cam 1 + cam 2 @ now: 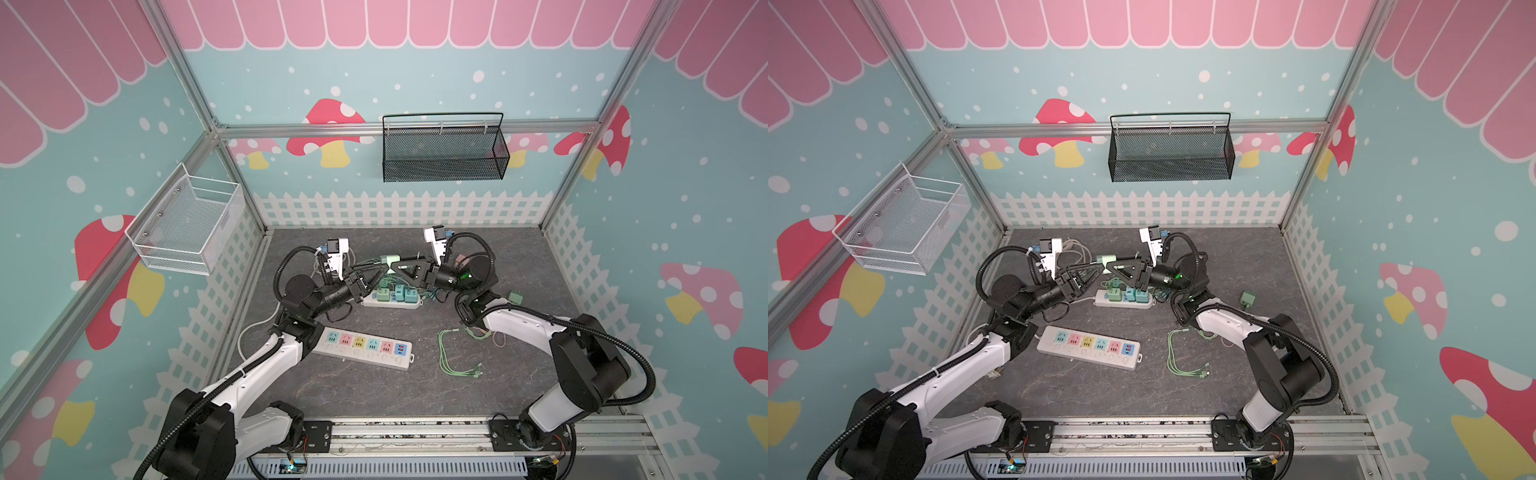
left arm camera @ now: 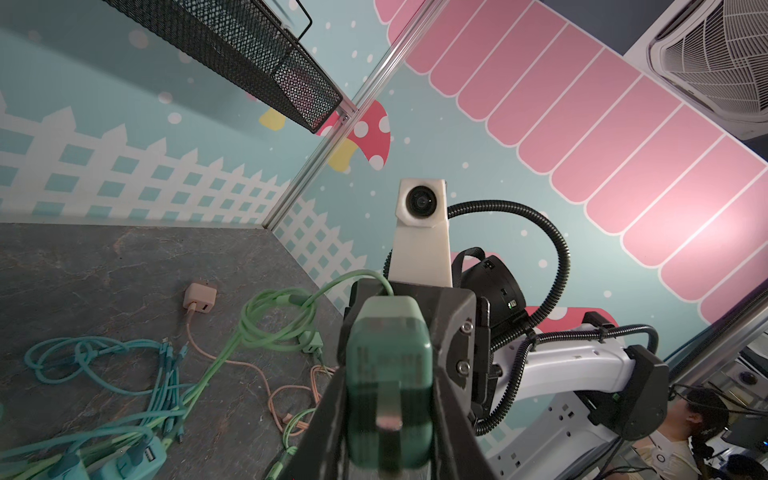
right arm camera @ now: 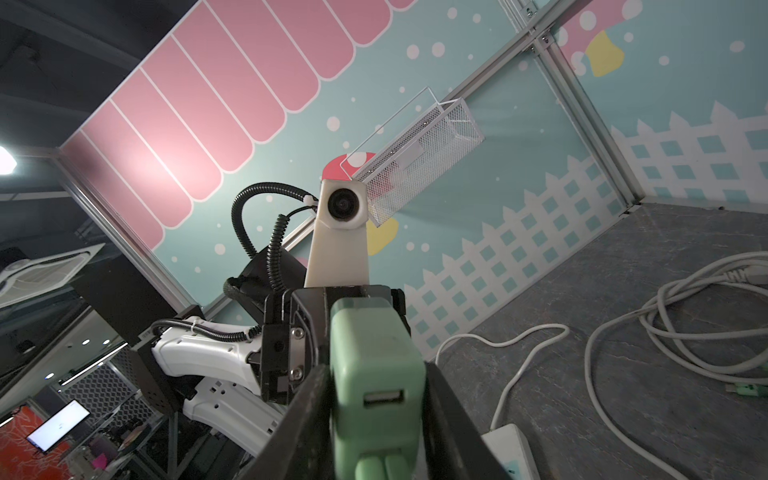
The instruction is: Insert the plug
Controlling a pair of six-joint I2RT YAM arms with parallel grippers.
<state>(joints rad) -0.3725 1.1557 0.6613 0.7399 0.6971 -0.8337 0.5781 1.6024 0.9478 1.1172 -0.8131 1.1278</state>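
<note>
A light green plug (image 1: 388, 261) (image 1: 1105, 260) hangs in the air above the back of the table, caught in my left gripper. My left gripper (image 1: 376, 272) (image 2: 388, 374) is shut on its sides, and in the left wrist view the plug (image 2: 388, 345) shows a metal prong facing the camera. My right gripper (image 1: 398, 266) (image 3: 376, 399) is closing on the same plug (image 3: 370, 345) from the opposite side, where an empty USB port shows. A green cable (image 2: 266, 316) trails from the plug down to the table. Below lies a white power strip (image 1: 405, 305) holding several green and blue adapters.
A second power strip (image 1: 361, 348) with coloured sockets lies nearer the front. A loose green cable bundle (image 1: 457, 353), a dark green adapter (image 1: 515, 297) and a pink adapter (image 2: 200, 297) lie on the table. A black mesh basket (image 1: 442, 151) and a white one (image 1: 187, 220) hang on the walls.
</note>
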